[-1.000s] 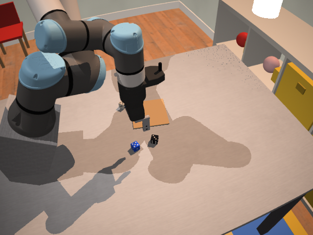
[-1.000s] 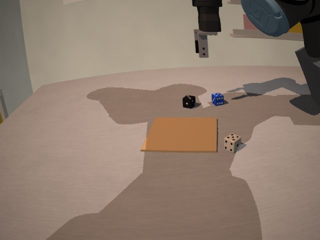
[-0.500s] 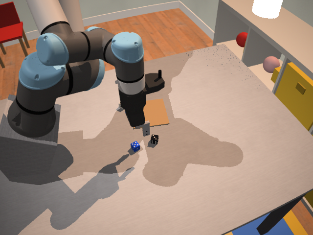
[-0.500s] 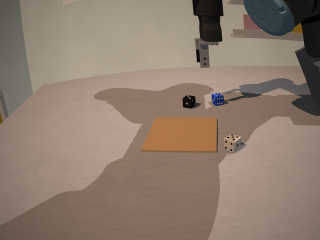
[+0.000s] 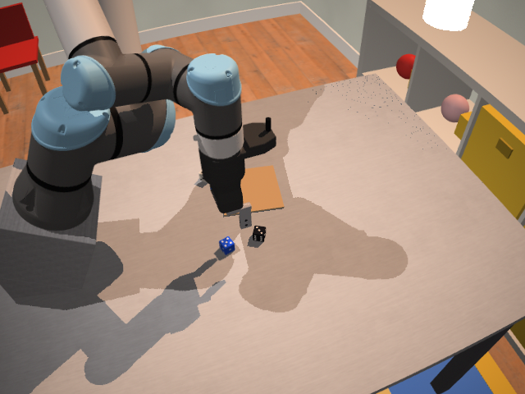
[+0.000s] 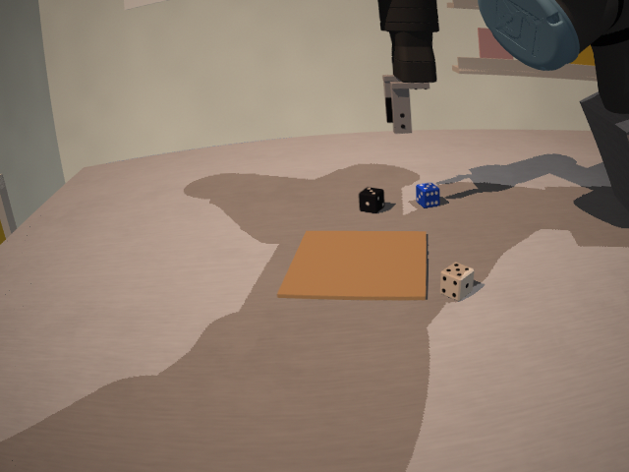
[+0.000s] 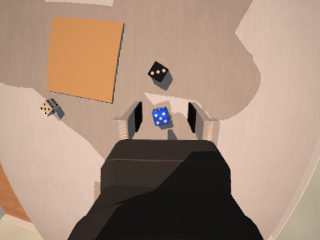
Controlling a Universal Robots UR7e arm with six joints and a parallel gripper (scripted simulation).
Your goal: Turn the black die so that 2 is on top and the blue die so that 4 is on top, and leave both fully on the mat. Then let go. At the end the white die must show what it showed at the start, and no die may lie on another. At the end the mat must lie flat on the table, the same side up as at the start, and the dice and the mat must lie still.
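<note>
While the pincer (image 5: 238, 219) (image 6: 396, 127) (image 7: 165, 111) hangs wide and unloaded above the worktop (image 5: 360, 178) (image 6: 507, 381) (image 7: 280, 75), the black die (image 5: 258, 233) (image 6: 371, 200) (image 7: 158, 72), three up, sits near the blue die (image 5: 226, 245) (image 6: 428, 195) (image 7: 160, 116), apart from it. Farther off lies the orange mat (image 5: 262, 188) (image 6: 361, 264) (image 7: 85, 60), the white die (image 5: 201, 176) (image 6: 457, 281) (image 7: 49, 107) just beside it, five up. The blue die, five up, lies below the pincer, framed between its fingers in the wrist view.
</note>
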